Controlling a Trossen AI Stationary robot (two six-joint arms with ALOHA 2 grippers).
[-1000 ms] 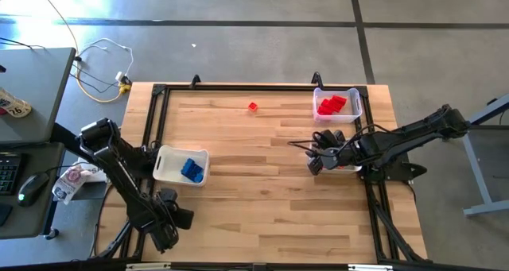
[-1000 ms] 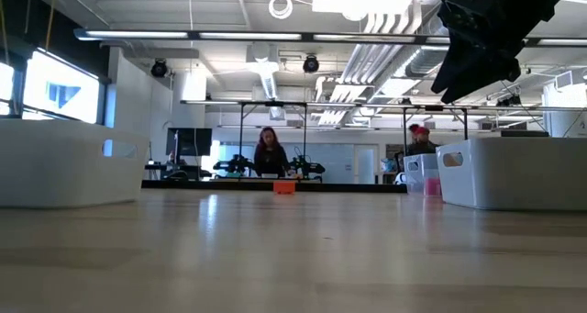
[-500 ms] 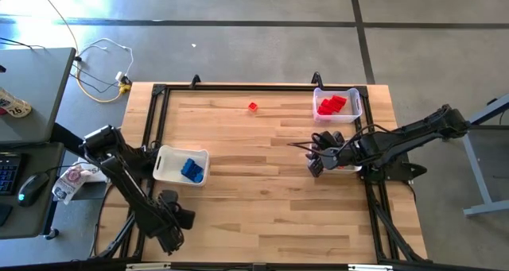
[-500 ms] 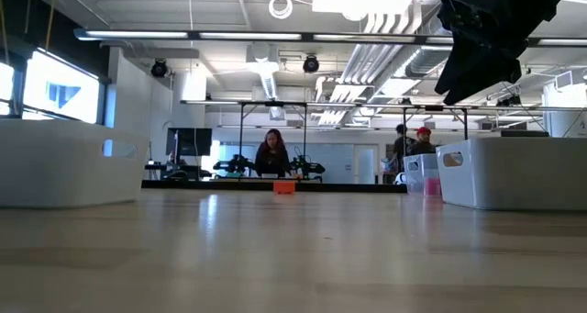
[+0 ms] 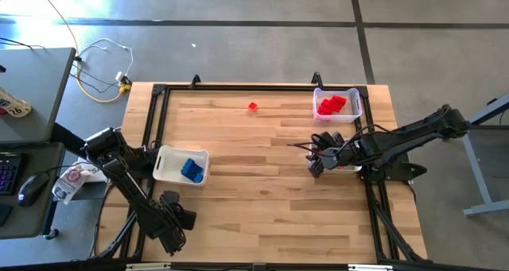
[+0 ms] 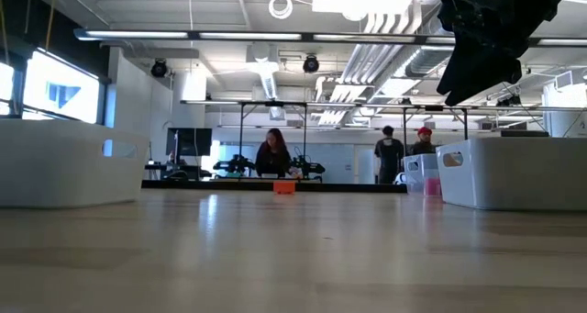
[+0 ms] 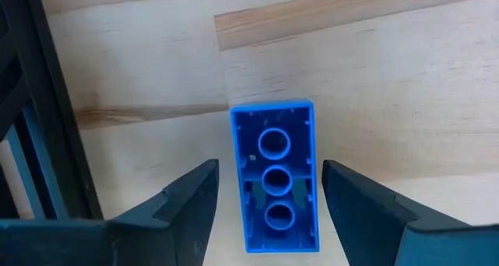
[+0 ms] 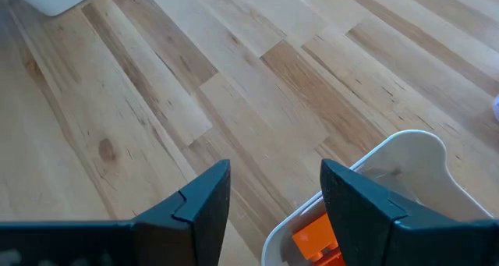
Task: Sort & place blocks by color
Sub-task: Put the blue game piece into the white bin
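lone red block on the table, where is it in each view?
High view: red block alone on bare wood near the far edge, left of the clear bin holding red blocks.
Low view: small reddish block at the table's far edge, centre, left of that clear bin.
Left wrist view: not in it.
Right wrist view: not in it.
Shared landmark: the clear bin, seen in the high and low views.

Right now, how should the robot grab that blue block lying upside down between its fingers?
Probably straight down, across the blue block's two long sides. It lies hollow side up between the open left gripper's fingers, already lined up with them.
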